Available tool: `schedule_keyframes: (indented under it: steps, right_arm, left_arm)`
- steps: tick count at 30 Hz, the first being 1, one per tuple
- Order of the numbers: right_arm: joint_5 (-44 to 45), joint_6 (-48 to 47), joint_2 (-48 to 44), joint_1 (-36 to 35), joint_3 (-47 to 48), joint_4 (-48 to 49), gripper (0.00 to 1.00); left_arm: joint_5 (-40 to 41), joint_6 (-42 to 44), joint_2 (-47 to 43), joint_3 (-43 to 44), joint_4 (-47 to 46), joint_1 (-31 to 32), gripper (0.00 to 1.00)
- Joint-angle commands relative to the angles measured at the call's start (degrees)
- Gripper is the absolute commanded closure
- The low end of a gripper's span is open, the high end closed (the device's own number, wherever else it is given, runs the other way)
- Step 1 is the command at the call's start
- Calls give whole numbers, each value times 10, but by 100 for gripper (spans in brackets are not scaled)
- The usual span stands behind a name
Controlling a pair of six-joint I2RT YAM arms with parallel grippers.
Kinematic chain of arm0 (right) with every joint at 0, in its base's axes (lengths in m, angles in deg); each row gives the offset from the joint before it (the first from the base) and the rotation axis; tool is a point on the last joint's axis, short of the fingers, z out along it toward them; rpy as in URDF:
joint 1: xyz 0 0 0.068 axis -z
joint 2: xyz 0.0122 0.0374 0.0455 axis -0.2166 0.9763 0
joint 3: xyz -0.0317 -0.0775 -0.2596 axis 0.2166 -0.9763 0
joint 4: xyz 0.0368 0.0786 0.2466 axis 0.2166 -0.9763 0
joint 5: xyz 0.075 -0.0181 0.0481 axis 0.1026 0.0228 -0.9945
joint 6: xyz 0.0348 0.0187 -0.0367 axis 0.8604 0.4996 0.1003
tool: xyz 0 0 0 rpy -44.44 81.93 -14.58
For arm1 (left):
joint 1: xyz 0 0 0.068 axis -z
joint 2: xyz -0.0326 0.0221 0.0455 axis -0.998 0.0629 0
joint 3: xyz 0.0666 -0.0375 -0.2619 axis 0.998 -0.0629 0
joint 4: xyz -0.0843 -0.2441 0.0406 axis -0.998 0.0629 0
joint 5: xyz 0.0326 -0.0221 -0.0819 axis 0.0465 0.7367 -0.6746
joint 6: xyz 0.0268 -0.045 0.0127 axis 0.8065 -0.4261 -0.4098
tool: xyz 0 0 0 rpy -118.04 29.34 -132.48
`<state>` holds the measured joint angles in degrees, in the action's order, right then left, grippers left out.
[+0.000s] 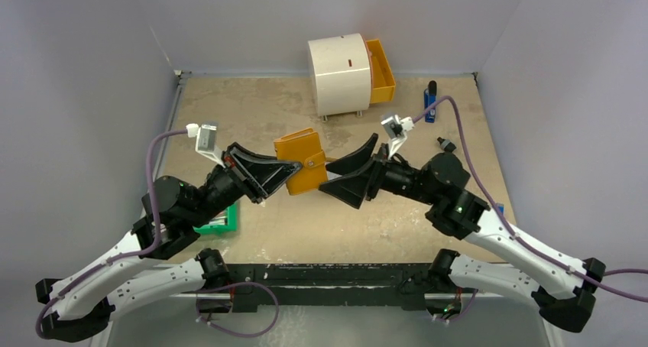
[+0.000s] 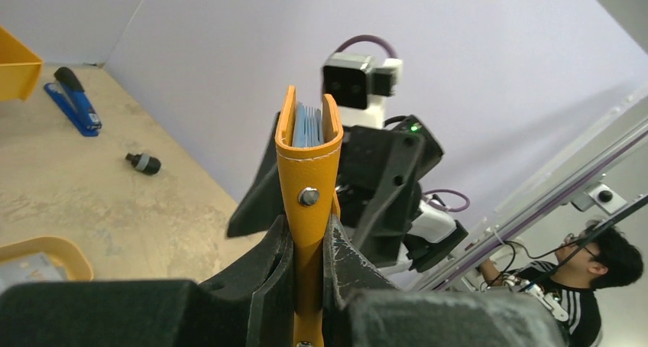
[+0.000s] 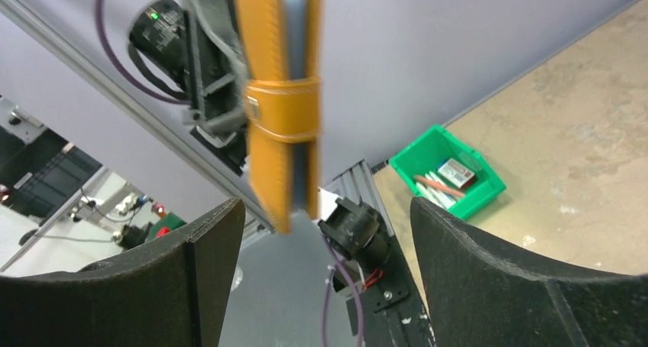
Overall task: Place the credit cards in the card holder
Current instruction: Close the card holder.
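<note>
The orange card holder (image 1: 299,160) hangs above the table's middle, with my left gripper (image 1: 284,173) shut on its folded edge. In the left wrist view the card holder (image 2: 308,179) stands upright between the jaws of the left gripper (image 2: 308,236). The pale blue edges of the credit cards (image 2: 308,125) show between its two flaps. My right gripper (image 1: 330,173) is just right of the holder, open and holding nothing. Its wrist view shows the card holder (image 3: 279,95), strap around it, ahead of and above the wide-apart fingers of the right gripper (image 3: 327,209).
A white round cabinet (image 1: 338,73) with an open orange drawer (image 1: 380,72) stands at the back. A blue stapler (image 1: 430,102) and a small black part (image 1: 445,143) lie at the right. A green bin (image 1: 219,221) sits under the left arm.
</note>
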<state>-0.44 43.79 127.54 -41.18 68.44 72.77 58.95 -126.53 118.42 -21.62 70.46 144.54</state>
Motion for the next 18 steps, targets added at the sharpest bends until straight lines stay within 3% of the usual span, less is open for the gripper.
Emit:
schedule_keyframes:
  steps: [1, 6, 12, 18]
  right_arm:
    - [-46, 23, 17, -2, -16, 91, 20]
    - [-70, 62, 25, -1, -49, 192, 22]
    - [-74, 80, 27, -1, -61, 244, 23]
    - [-59, 93, 30, -2, -74, 288, 44]
  left_arm:
    - [-24, -20, 7, 8, -79, 1, 100]
    - [-42, -26, 10, 8, -83, 1, 100]
    - [-44, -30, 10, 2, -82, 1, 100]
    - [-56, -33, 16, -6, -92, 1, 100]
